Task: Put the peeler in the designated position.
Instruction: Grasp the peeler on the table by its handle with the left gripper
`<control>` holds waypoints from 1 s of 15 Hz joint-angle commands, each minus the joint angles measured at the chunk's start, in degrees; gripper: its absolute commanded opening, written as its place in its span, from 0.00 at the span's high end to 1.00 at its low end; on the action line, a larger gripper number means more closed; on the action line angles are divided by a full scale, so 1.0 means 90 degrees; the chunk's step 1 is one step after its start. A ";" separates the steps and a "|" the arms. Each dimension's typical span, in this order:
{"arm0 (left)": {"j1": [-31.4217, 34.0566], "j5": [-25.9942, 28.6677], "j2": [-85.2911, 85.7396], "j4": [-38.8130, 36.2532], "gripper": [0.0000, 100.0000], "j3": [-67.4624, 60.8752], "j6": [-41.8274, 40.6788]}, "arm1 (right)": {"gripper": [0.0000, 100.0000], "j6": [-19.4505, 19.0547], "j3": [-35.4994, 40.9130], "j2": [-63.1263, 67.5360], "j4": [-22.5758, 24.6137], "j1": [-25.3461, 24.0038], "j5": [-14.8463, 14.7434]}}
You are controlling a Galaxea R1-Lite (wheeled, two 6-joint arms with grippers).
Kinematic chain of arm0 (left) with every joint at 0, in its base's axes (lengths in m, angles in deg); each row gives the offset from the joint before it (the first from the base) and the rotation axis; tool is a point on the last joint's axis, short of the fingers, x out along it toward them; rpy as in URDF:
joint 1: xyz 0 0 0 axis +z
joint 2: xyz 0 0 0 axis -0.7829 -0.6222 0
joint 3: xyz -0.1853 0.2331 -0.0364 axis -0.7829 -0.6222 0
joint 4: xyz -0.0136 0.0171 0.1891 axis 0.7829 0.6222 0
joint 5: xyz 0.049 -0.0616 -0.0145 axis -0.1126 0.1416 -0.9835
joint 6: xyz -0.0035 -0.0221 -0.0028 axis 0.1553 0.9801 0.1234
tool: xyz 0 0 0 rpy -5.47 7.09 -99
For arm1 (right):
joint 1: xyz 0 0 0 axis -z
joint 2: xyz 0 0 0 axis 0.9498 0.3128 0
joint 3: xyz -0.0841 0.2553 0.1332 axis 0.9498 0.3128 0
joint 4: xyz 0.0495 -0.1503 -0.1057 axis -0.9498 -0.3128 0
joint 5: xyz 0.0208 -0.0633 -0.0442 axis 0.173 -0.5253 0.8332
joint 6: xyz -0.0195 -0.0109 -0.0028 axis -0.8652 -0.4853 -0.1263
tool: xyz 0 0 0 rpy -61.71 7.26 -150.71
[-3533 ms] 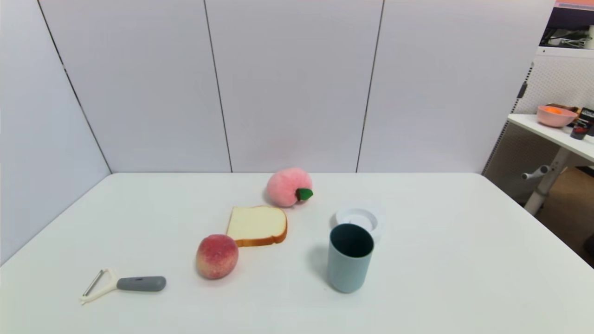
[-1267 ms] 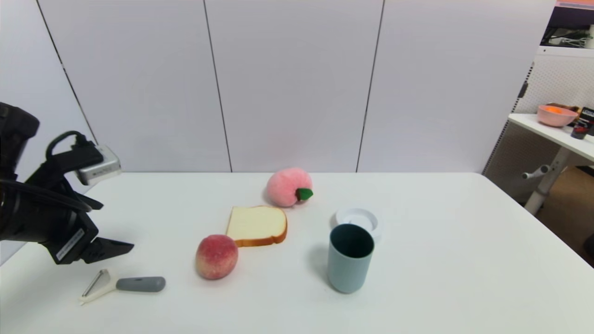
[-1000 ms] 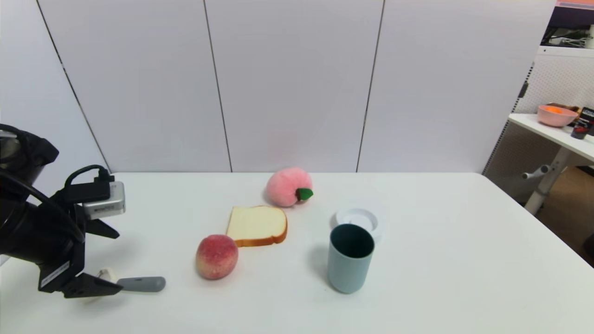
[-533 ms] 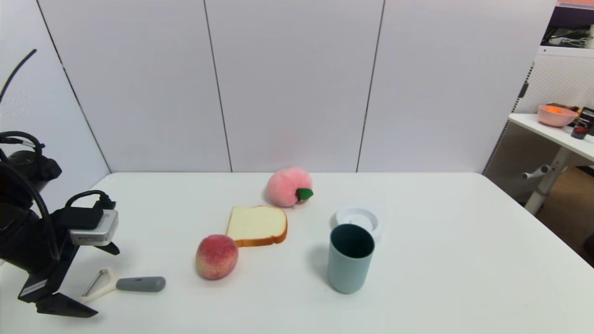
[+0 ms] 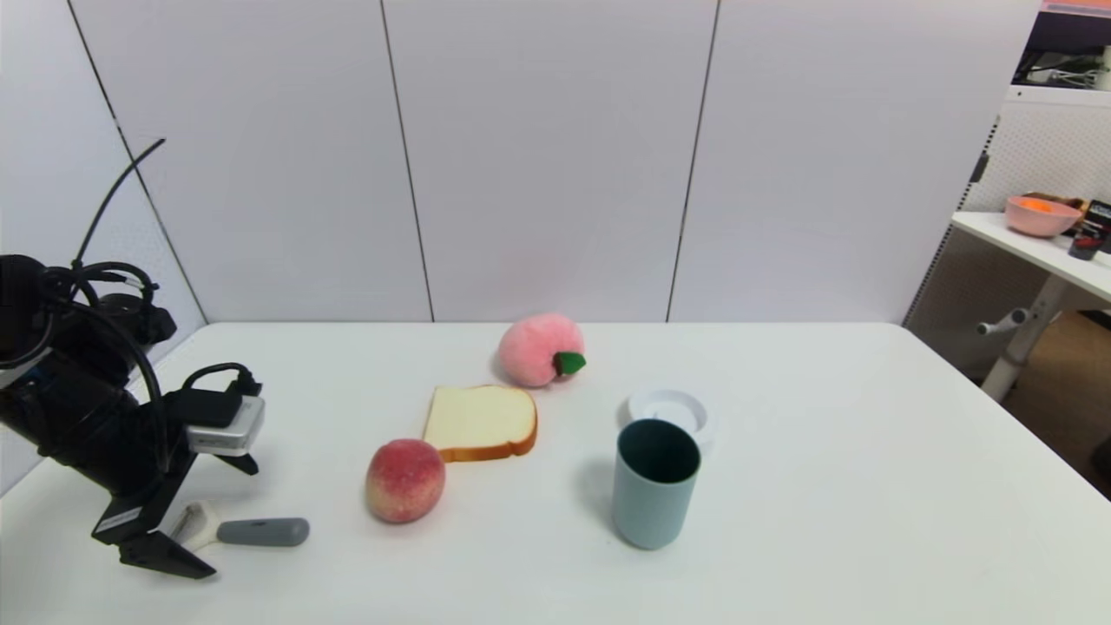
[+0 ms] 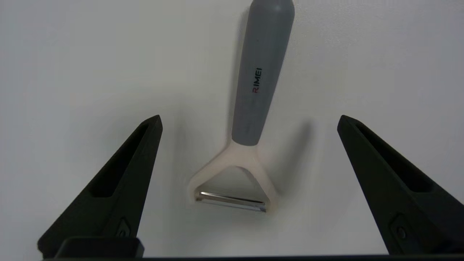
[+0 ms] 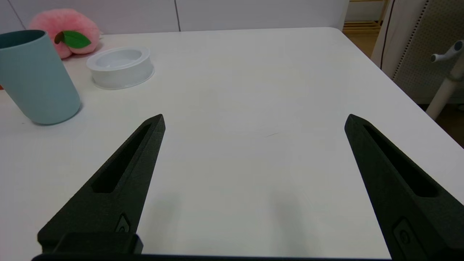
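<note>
Reaching down over the near left corner of the table (image 5: 825, 451), the left arm slopes from the picture's left edge toward the surface, its wrist camera riding on top and its cable looping behind. The left gripper (image 5: 187, 542) points steeply downward with its fingers spread wide. The peeler (image 5: 247, 530) lies flat on the table directly below it; the near finger (image 5: 165, 560) sits on the robot's side of the forked head, while the other finger's tip shows past the wrist camera in the head view.

From the left wrist, the left gripper (image 6: 249, 121) frames the peeler (image 6: 253, 108): its cream fork and metal blade lie between the two fingers, close to the wrist, and the grey handle runs straight away from the hand, past the fingertips. Neither finger (image 6: 119, 170) touches the peeler; bare table shows on both sides of the head.

Beyond the handle's end, away from the hand, stand a peach (image 5: 405, 479) and a bread slice (image 5: 480, 423), with a plush peach (image 5: 540, 349) farther back. A cup (image 5: 654, 483) and a white dish (image 5: 673, 410) stand near each other, toward the table's middle.

The right gripper (image 7: 253, 121) is out of the head view; its own camera shows its fingers spread wide, low over bare table, with the cup (image 7: 36, 78), dish (image 7: 120, 67) and plush peach (image 7: 65, 34) ahead of it to one side.
</note>
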 commanded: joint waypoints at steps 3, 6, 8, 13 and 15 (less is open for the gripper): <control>-0.0408 -0.0326 -0.0449 -0.0155 0.00 0.0020 0.0196 | 0.00 0.0001 0.0010 0.0008 0.0002 -0.0001 0.0000; -0.0457 -0.0326 -0.0459 -0.0224 0.00 0.0030 0.0274 | 0.00 0.0001 0.0010 0.0008 0.0002 -0.0001 0.0000; -0.0457 -0.0345 -0.0469 -0.0224 0.00 0.0030 0.0274 | 0.00 0.0001 0.0010 0.0008 0.0002 -0.0001 0.0000; -0.0496 -0.0453 -0.0489 -0.0224 0.00 0.0030 0.0313 | 0.00 0.0001 0.0010 0.0008 0.0002 -0.0001 0.0000; -0.0535 -0.0453 -0.0508 -0.0224 0.00 0.0030 0.0313 | 0.00 0.0001 0.0010 0.0008 0.0002 -0.0001 0.0000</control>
